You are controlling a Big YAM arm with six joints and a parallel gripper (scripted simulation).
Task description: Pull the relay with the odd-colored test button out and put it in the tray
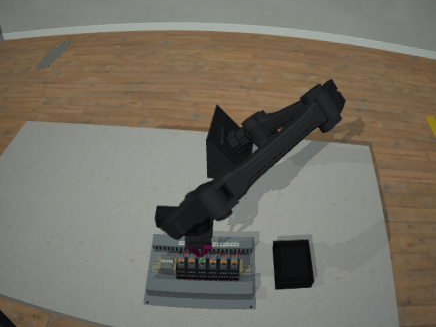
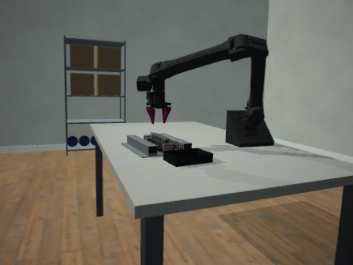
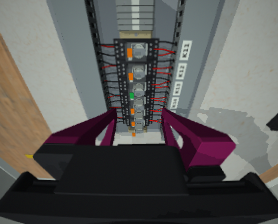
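Note:
A row of several relays sits in sockets on a grey panel (image 1: 201, 272) near the table's front edge. Most have orange test buttons; one relay has a green button (image 1: 202, 262), third in the row in the wrist view (image 3: 132, 95). My gripper (image 2: 159, 116), with magenta fingers, hangs open and empty well above the relay row; it also shows in the top view (image 1: 196, 250) and in the wrist view (image 3: 140, 131). The black tray (image 1: 293, 264) stands open side up on the table just right of the panel; it also shows in the exterior view (image 2: 188, 156).
The arm's black base (image 2: 248, 129) stands at the back of the table. A shelf unit with boxes (image 2: 95, 92) stands behind the table by the wall. Grey terminal blocks (image 3: 134, 17) lie beyond the relay row on the panel.

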